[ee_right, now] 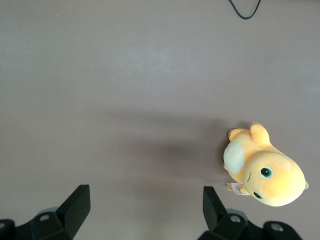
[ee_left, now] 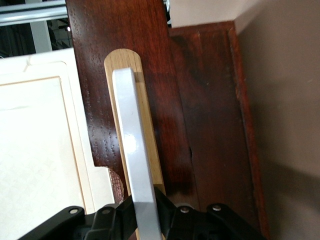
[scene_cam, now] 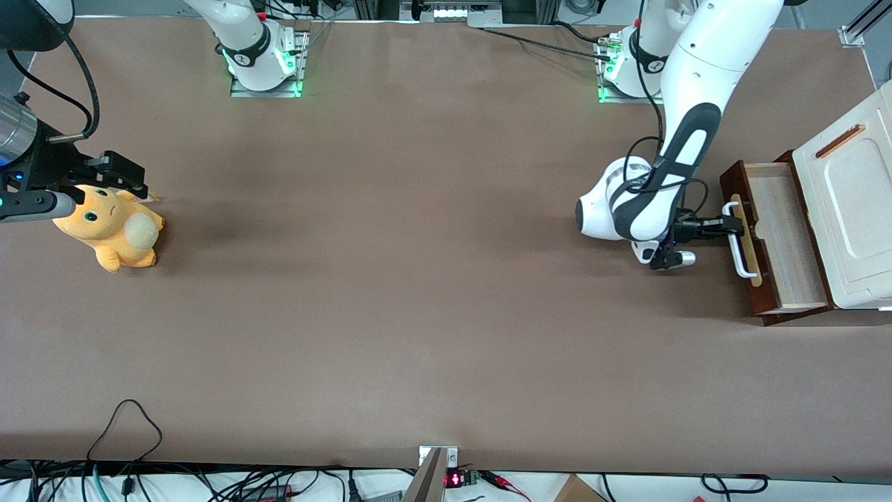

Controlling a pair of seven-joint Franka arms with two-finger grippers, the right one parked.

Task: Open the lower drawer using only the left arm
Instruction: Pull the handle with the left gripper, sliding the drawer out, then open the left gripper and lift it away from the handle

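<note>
Orange plush toy [scene_cam: 110,226] lies toward the parked arm's end of the counter [scene_cam: 390,293], well apart from the work; between it and the left arm [scene_cam: 686,125] the brown surface carries nothing, so there looks to be plenty of room for the pull to run that way.

Next comes the claw [scene_cam: 725,226], low over the counter near the working arm's end, its black fingers [ee_left: 167,210] closed narrowly around the white bar handle [scene_cam: 740,240]. The wrist view shows the bar passing between them, a finger on each face.

At the counter's edge by the working arm sits the lower drawer [scene_cam: 780,233], already drawn partly out from under the cream-white cabinet [scene_cam: 854,209], its pale wood-grain inside open to view. The dark reddish wood front looks stiff and fairly solid, so it should slide as one piece without flexing. The glossy handle is probably slippery; holding near its middle, not toward one end as now, seems best for a straight pull without skewing. The main risk I judge is dragging the whole cabinet along.
</note>
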